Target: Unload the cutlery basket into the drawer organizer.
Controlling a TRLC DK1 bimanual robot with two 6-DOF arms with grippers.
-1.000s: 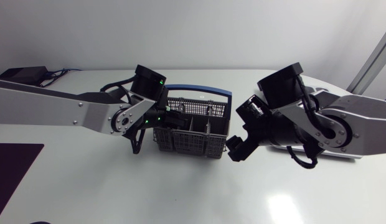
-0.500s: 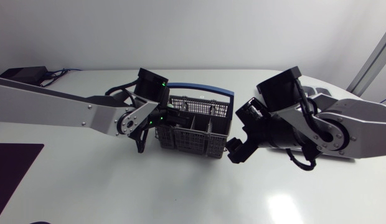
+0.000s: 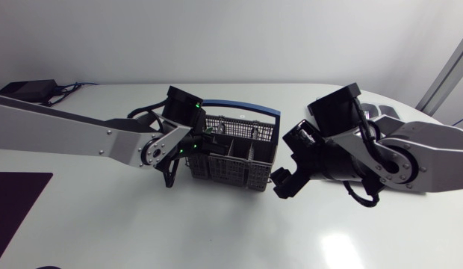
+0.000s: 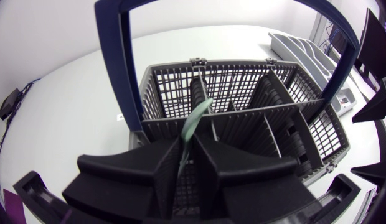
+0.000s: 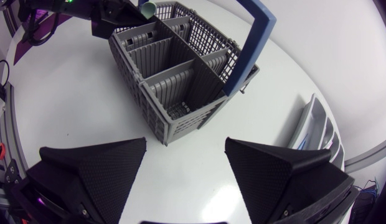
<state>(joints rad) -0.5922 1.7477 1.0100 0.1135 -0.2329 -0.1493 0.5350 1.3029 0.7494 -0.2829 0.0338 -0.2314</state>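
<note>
The grey cutlery basket (image 3: 230,166) with a blue hoop handle (image 3: 239,109) stands mid-table. My left gripper (image 3: 210,139) reaches into its left end from above. In the left wrist view the left gripper (image 4: 188,157) is shut on the pale green handle of a utensil (image 4: 197,117) that stands upright in a basket compartment (image 4: 199,99). That green handle (image 5: 147,7) also shows in the right wrist view. My right gripper (image 3: 282,181) hangs open just off the basket's right end (image 5: 180,93), fingers wide, nothing between them (image 5: 183,163). The grey drawer organizer (image 4: 303,50) lies beyond the basket, at the table's right (image 5: 311,132).
A black box (image 3: 26,90) with cables sits at the back left corner. A dark purple mat (image 3: 15,203) lies at the front left. Bare white table (image 3: 216,232) stretches in front of the basket.
My left gripper's fingers have drawn together onto the green handle, and the left arm has edged slightly right toward the basket. The right arm has hardly moved.
</note>
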